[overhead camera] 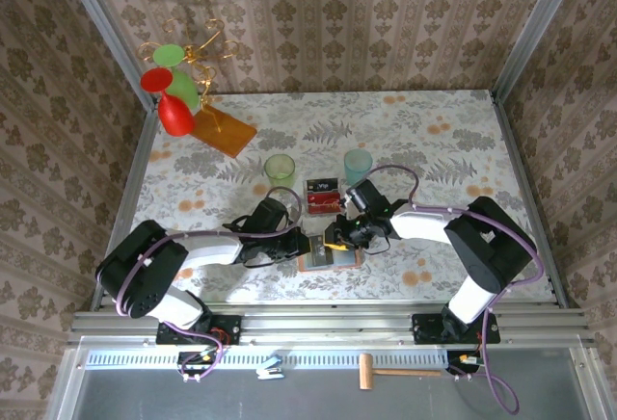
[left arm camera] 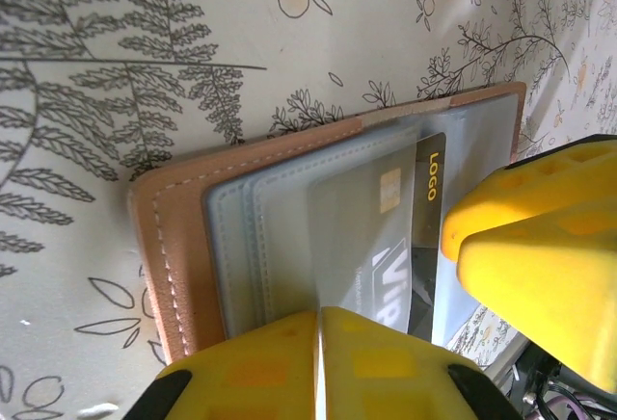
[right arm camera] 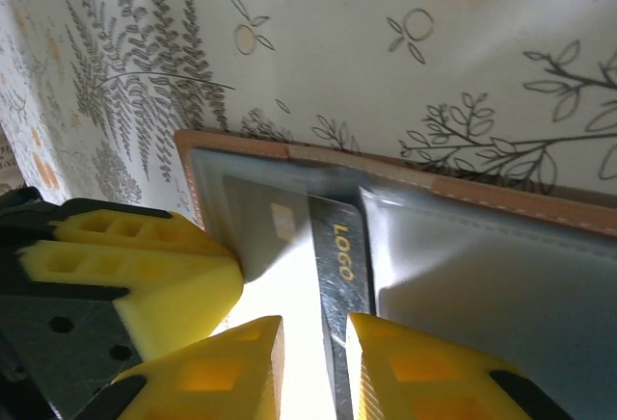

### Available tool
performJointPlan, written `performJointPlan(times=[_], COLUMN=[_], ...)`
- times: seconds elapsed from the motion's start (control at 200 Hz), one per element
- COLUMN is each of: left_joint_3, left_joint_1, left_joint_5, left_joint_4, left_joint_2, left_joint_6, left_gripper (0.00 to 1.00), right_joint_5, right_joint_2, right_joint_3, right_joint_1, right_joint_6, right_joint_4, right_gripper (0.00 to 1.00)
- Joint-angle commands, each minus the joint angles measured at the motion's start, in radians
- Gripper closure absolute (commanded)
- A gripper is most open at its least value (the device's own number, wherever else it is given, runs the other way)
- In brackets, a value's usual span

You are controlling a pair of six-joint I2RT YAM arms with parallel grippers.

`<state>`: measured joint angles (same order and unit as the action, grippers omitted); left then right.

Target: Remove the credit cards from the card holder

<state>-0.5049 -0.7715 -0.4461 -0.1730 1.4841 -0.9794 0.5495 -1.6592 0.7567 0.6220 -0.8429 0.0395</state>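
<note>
The left gripper (left arm camera: pixel 318 322) is clenched: its two yellow pads meet along a thin seam, and the edge of a clear pocket of the card holder (left arm camera: pixel 183 237) runs straight into this seam, so it seems to nip the pocket there. The holder lies open and flat on the table (overhead camera: pixel 434 141), with a tan leather border and grey-blue inner panels. A dark credit card (right arm camera: pixel 339 247) with a gold chip and the word LOGO sits partly inside the clear pocket, and its dark strip is uncovered. The right gripper (right arm camera: pixel 316 331) stands over this strip with only a narrow gap between its jaws, and the card edge passes into the gap; I cannot tell if the pads really press on the card. In the top view the two grippers meet at the holder, the left one from 9 o'clock and the right one from 2 o'clock. At 12 o'clock from the holder, apart from it, lie the loose cards (overhead camera: pixel 323 194), red and dark. Beyond them stand a green cup (overhead camera: pixel 280 170) at 11 o'clock and a blue cup (overhead camera: pixel 358 164) at 1 o'clock.
</note>
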Motion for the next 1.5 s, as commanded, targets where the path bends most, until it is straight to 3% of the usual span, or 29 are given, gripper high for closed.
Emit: performJointPlan(times=[0.0,0.37,0.56,0.97,1.17,1.495], left_joint_3=[0.009,-0.021,-0.029,-0.04,-0.068,-0.098], left_joint_1=[-0.002,0.017,0.019,0.019,0.016,-0.01], left_joint_5=[0.017,0.012,0.003,0.001,-0.014,-0.022], left_joint_4=[0.043,0.093,0.093,0.111,0.119,0.113], left_joint_2=[0.024,0.054,0.069,0.053,0.007,0.024], left_joint_6=[0.011,0.065,0.068,0.07,0.055,0.049], left_gripper=[0.89,0.91,0.91,0.91,0.81,0.83], right_joint_5=[0.03,0.039,0.095,0.091,0.081,0.11], right_joint_2=[-0.01,0.026,0.036,0.074,0.05,0.013], right_joint_3=[-0.023,-0.065,-0.108,-0.138,-0.132,-0.139], right_joint_1=[-0.009,-0.034,-0.048,-0.071,-0.072,-0.072], right_joint_6=[0.006,-0.008,-0.063,-0.057,-0.028,-0.041], right_joint_4=[-0.02,-0.056,-0.169,-0.168,-0.128,-0.17], right_gripper=[0.76,0.77,0.77,0.77,0.77,0.77])
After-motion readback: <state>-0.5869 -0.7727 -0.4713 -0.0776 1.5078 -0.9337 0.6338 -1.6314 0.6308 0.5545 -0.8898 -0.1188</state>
